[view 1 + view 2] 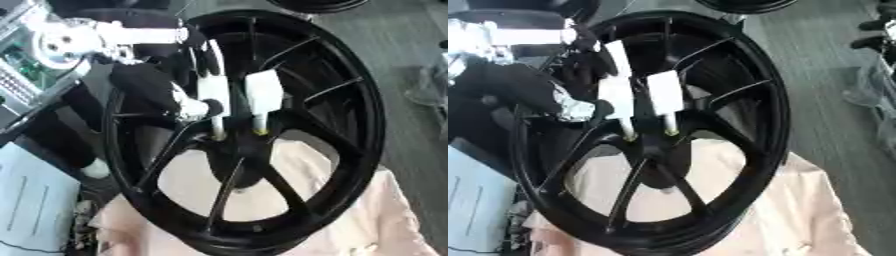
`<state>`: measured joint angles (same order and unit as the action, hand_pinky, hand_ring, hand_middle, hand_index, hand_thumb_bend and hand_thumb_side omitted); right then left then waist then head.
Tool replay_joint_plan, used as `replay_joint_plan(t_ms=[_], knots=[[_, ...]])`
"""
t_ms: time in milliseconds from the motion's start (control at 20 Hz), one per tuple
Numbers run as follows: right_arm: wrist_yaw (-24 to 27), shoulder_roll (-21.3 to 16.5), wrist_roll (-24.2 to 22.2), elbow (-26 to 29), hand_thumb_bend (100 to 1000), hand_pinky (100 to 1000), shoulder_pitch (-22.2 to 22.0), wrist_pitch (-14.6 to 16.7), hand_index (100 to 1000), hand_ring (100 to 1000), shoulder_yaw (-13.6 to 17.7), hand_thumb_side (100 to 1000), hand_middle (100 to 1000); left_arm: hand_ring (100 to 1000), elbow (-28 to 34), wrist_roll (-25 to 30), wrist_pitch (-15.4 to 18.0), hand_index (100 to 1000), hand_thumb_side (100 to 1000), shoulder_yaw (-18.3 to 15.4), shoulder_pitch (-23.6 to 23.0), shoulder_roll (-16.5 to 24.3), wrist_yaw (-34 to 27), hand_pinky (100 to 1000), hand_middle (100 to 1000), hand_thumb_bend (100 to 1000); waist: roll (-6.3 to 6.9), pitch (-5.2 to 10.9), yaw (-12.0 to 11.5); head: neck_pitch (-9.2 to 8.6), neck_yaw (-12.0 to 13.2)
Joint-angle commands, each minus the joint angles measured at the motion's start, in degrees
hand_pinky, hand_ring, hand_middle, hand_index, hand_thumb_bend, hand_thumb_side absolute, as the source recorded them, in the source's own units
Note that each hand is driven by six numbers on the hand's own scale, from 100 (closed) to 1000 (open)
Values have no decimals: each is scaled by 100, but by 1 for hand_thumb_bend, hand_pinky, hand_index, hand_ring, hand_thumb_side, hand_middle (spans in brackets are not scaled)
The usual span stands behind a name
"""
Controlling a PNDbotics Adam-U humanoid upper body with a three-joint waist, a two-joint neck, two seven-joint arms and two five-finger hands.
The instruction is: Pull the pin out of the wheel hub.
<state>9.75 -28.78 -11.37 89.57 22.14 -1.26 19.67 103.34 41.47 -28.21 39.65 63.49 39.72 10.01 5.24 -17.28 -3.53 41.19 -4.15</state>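
Observation:
A large black spoked wheel (350, 100) stands tilted on a pale pink cloth, its hub (238, 150) near the middle of the left eye view. My left hand (213, 92) comes in from the upper left on a white and black arm. Two white block-headed pins stand in the top of the hub, side by side, and my left hand holds the left one. The thumb sits beside them on the left. A small pale end (241, 189) shows under the hub. The right hand shows at the right edge of the right eye view.
The pink cloth (367, 220) covers the surface under the wheel. A white sheet (35, 200) lies at the lower left, and electronics (17, 60) stand at the upper left. Another tyre (319, 5) lies at the top, with grey floor and clear plastic (429, 85) to the right.

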Motion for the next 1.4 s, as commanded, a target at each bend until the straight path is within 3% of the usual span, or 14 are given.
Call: replay_joint_plan(t_ms=[50, 300, 1400], knots=[[-34, -181, -31, 48, 100, 938, 62, 13, 897, 657, 1, 681, 711, 680, -19, 747, -766, 818, 484, -141, 61, 81, 68, 654, 731, 343, -46, 78, 5, -22, 7], [-56, -178, -61, 46, 100, 938, 62, 12, 897, 658, -6, 685, 712, 717, -35, 729, -616, 844, 492, -152, 74, 59, 182, 660, 795, 360, -48, 72, 8, -26, 9], [-73, -163, -93, 37, 100, 939, 92, 13, 898, 658, -10, 691, 714, 685, -290, 824, -656, 824, 536, -78, 36, -135, 167, 630, 738, 346, -53, 38, 50, -17, 23]])
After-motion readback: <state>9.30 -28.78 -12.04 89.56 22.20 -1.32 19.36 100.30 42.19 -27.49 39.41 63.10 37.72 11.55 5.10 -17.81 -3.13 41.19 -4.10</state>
